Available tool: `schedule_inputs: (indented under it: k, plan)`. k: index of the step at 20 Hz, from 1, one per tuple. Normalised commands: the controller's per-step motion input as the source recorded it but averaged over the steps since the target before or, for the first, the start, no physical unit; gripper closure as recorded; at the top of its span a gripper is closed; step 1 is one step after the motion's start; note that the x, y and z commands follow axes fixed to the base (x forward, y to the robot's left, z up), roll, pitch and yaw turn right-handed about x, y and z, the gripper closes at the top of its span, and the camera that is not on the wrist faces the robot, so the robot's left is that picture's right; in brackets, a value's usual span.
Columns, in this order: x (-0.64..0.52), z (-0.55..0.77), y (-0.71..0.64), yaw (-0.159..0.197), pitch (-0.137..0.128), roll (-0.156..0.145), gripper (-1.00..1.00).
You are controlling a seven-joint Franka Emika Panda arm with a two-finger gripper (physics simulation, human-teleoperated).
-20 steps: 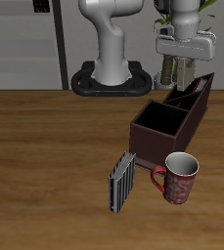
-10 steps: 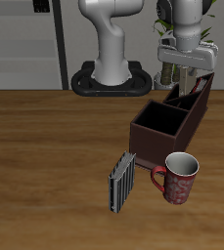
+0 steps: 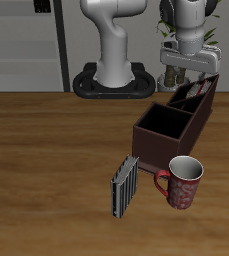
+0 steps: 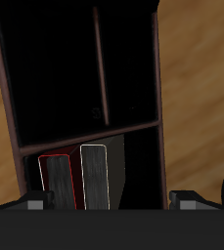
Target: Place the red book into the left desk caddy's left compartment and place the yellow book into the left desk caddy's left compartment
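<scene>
**Both books appear to be standing in the caddy as the arm is hovering overhead**

The gripper [image 3: 191, 82] is hanging just above the back end of the left desk caddy [image 3: 172, 137], its fingers [image 4: 33, 205] spread wide apart and gripping nothing. In the wrist view, the red book [image 4: 58, 183] and the yellow book [image 4: 95, 177] are standing upright side by side, with a narrow gap between them, inside the left compartment [image 4: 138, 166]. Judging from this, both placements look done and little is left beyond lifting clear. In the exterior view, a larger grey striped book [image 3: 124, 186] is leaning on the table at seven o'clock from the caddy, with a red patterned mug [image 3: 184, 182] sitting at six o'clock.
</scene>
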Motion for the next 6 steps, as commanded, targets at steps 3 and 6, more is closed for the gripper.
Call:
schedule_inputs:
  k: [3,6]
  plan:
    - [-0.06,0.06,-0.09,-0.007,-0.013,0.007,-1.0]
    - [-0.17,0.15,-0.07,-0.006,-0.033,0.052,-1.0]
